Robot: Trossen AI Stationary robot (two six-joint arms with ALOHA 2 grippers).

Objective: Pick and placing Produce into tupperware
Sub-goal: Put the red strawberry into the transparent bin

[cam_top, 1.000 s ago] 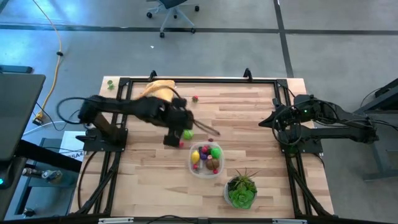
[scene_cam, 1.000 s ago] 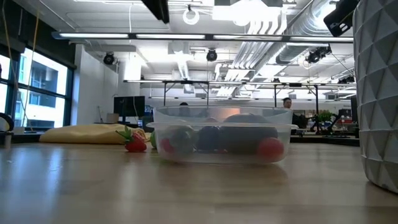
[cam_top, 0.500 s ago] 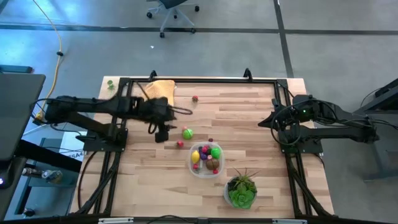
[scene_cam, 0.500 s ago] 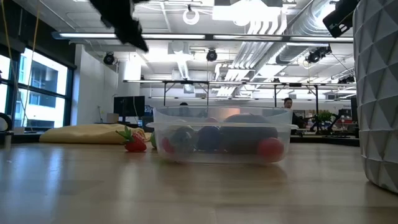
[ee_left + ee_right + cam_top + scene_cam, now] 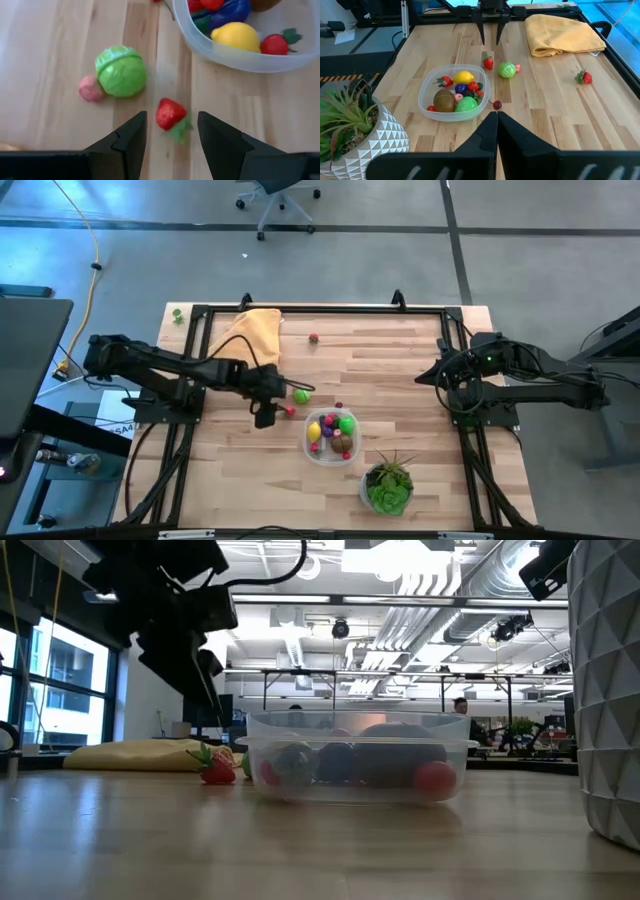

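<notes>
The tupperware [image 5: 330, 438] is a round clear container holding several toy fruits: a lemon, a green piece, a brown one and red ones. Outside it, a red strawberry [image 5: 170, 114] lies on the wood beside a green cabbage [image 5: 121, 71] and a small pink piece [image 5: 88, 89]. My left gripper [image 5: 171, 117] is open above the table, one finger on either side of that strawberry without touching it. A dark cherry [image 5: 496, 104] and another strawberry [image 5: 314, 338] lie apart. My right gripper [image 5: 496, 120] is shut, waiting at the table's right edge [image 5: 425, 377].
A folded yellow cloth [image 5: 255, 330] lies at the far left corner. A white faceted pot with a green plant [image 5: 388, 485] stands by the near edge, right of the container. A black frame [image 5: 320, 308] borders the table. Bare wood spreads across the table's right half.
My left gripper has drawn back from over the green cabbage toward the table's left, then come toward the near edge and down over the strawberry. The produce and the container have stayed in place.
</notes>
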